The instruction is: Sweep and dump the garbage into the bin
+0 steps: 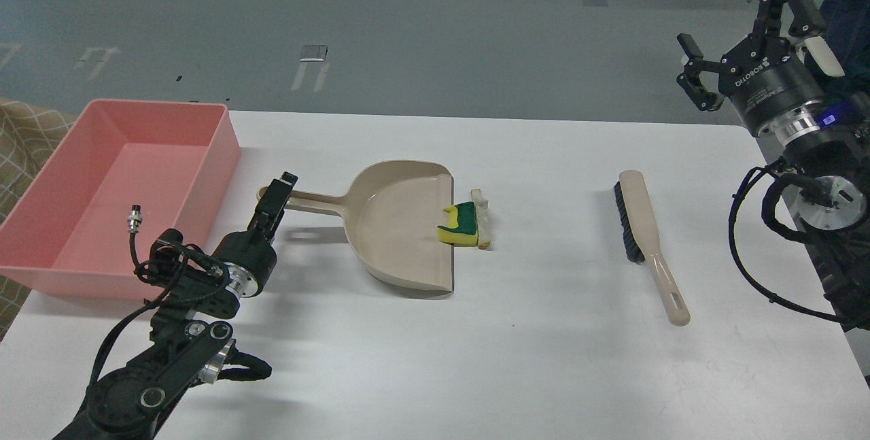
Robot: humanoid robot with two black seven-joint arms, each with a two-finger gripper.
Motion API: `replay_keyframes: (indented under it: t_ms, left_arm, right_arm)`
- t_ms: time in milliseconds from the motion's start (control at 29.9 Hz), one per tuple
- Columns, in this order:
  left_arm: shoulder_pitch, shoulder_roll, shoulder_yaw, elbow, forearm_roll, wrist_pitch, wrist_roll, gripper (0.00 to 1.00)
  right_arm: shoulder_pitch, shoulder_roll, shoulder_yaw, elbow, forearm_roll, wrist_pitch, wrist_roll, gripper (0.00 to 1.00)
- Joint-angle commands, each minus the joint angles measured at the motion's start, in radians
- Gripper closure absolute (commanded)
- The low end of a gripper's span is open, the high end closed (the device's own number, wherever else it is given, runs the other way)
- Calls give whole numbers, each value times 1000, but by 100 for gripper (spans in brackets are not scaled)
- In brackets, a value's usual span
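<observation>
The garbage lies at the open lip of the beige dustpan (397, 222): a yellow and green sponge piece (461, 224) rests partly on the lip, and a whitish bread-like wedge (483, 214) leans against its right side on the table. The salmon-pink bin (170, 154) stands at the far left and looks empty. My left gripper (277, 194) is at the free end of the dustpan's handle (312, 202); it is seen edge-on, so its fingers cannot be told apart. My right gripper (718, 13) is open and empty, raised beyond the table's right rear corner.
A beige hand brush (646, 236) with black bristles lies on the white table (544, 358) right of centre, handle toward me. The table's left edge runs just beside the bin. My right arm's cables (754, 249) hang over the table's right edge.
</observation>
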Motion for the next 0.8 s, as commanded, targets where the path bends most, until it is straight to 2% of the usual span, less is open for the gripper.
replay_keyframes:
  t_ms: [0,100,134,201,234,334,401,435,468,769]
  left_arm:
    - [-9,-3,0,9,0,2,2,21]
    - [-13,-4,0,12,0,3,5,34]
    - [-13,-4,1,13,0,3,8,42]
    - [-13,-4,1,13,1,3,10,47]
    - [-13,-3,1,13,3,3,10,55]
    - [-13,-3,3,13,3,3,10,64]
    - [-13,-3,3,13,3,-1,8,81]
    - [-13,-3,3,13,3,-3,10,98]
    - [-13,-3,3,13,1,-1,10,100]
    - [-23,-3,20,13,-2,5,13,100]
  right_arm:
    - [0,0,0,0,0,0,0,0]
    - [0,0,0,0,0,0,0,0]
    - [0,0,0,0,0,0,0,0]
    - [0,0,0,0,0,0,0,0]
    - [0,0,0,0,0,0,0,0]
    - [0,2,0,0,0,0,0,0]
    - [0,2,0,0,0,0,0,0]
    - [0,2,0,0,0,0,0,0]
    - [0,2,0,0,0,0,0,0]
    - [0,0,0,2,0,0,0,0]
